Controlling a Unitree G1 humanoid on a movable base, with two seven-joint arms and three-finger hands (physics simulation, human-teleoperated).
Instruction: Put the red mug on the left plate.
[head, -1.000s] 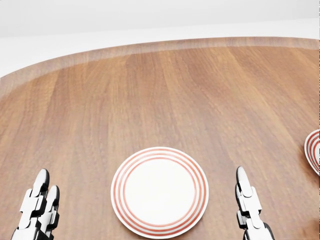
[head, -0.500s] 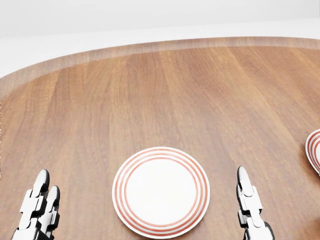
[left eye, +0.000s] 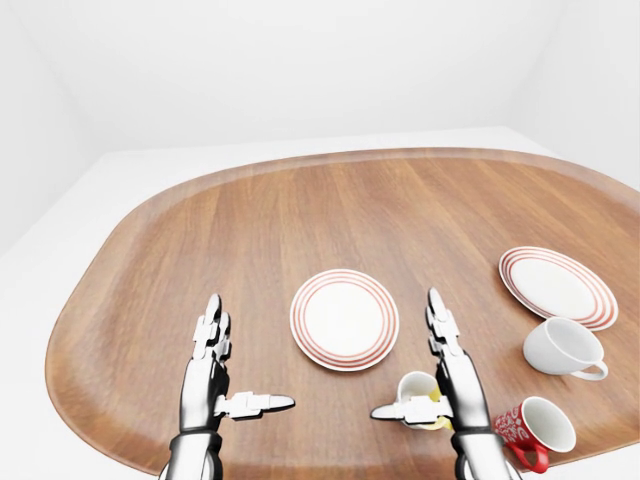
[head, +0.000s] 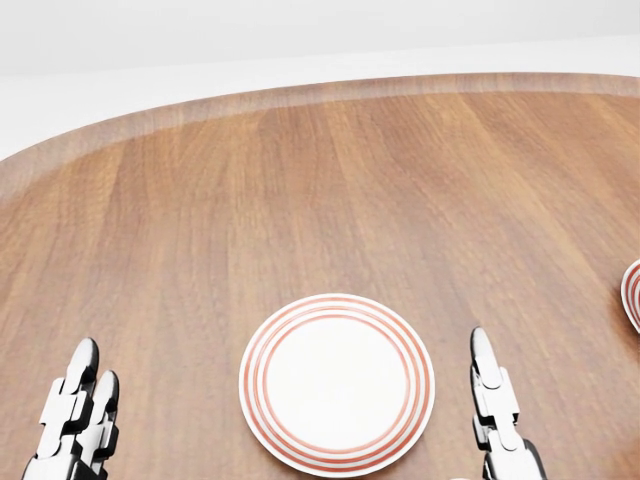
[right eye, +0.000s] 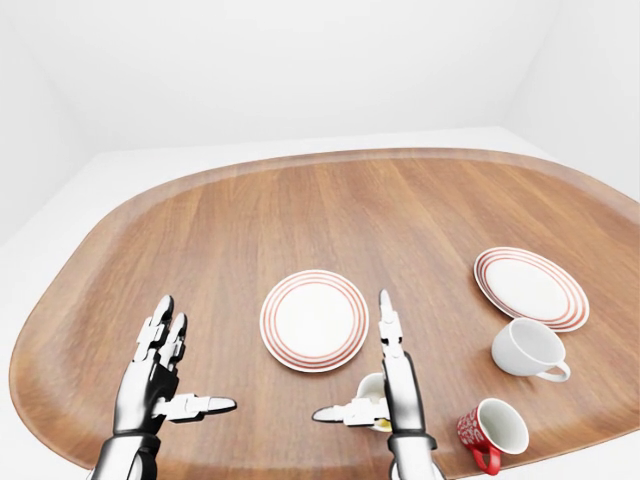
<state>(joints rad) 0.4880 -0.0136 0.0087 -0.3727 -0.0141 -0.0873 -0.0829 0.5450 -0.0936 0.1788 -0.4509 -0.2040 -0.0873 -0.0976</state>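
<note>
The wooden counter (left eye: 300, 210) is carrying two red-ringed plates and three cups, and both robot hands are hovering over its near edge with nothing in them. The left robot hand (left eye: 212, 372) is standing wide open near the counter's lower-left edge, its fingers (left eye: 211, 325) pointing toward the far edge and its thumb jutting out to the right. The right robot hand (right eye: 384, 385) is likewise spread open, fingers stretched toward the far edge and thumb sticking out to the left; it is gripping nothing.

The red mug (right eye: 491, 431), white inside and patterned on its wall, is lying tipped on its side close to the counter's near edge, toward its lower-right corner, with its mouth facing up and to the right and its red handle at the bottom. It is sitting just to the right of the right robot hand and is not touching it. A small white and yellow cup (left eye: 420, 396) is showing partly behind that hand. A white mug (left eye: 562, 348) is lying farther right, just below the right plate (left eye: 557, 285), which is sitting near the counter's right edge.

The left plate (left eye: 344, 318) is resting bare at the counter's middle, between the two robot hands and slightly beyond their fingertips.
</note>
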